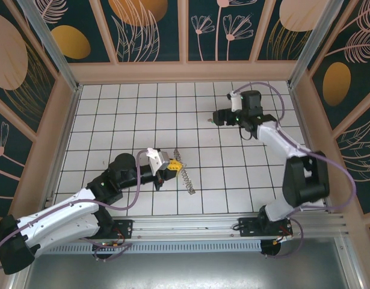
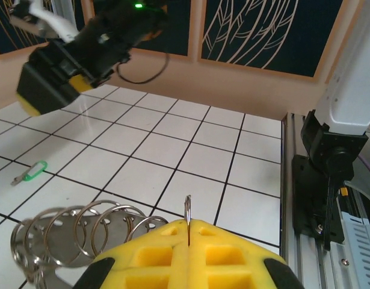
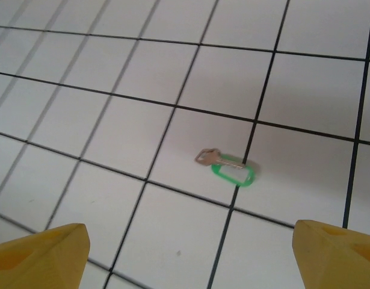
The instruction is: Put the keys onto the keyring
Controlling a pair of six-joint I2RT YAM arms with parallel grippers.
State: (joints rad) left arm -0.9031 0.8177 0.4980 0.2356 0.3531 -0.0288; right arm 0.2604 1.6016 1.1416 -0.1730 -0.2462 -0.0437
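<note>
At the left of the table [image 1: 112, 108], the left end effector [image 1: 166, 164] is clamped tight on the keyring [image 1: 186, 176], a string of silvery split rings. In its wrist view one ring stands edge-on between the closed yellow fingers [image 2: 148, 262], while the others trail off to one side and hang above the tiles. We judge that this grip is meant to hold one ring upright and steady, so that the other arm can thread a key onto it. Further right, well apart from the rings, the key [image 3: 227, 169] lies flat on a white tile at a grid line, a small silvery blade with a green tag. Right of that, the right end effector [image 3: 188, 235] hangs above it with its jaws spread wide and nothing between them, the key lying ahead of and between its two yellow tips. We take that wide, centred stance as a line-up for a pick: the key is thin and flat, so the tips will need to come down low before closing.
</note>
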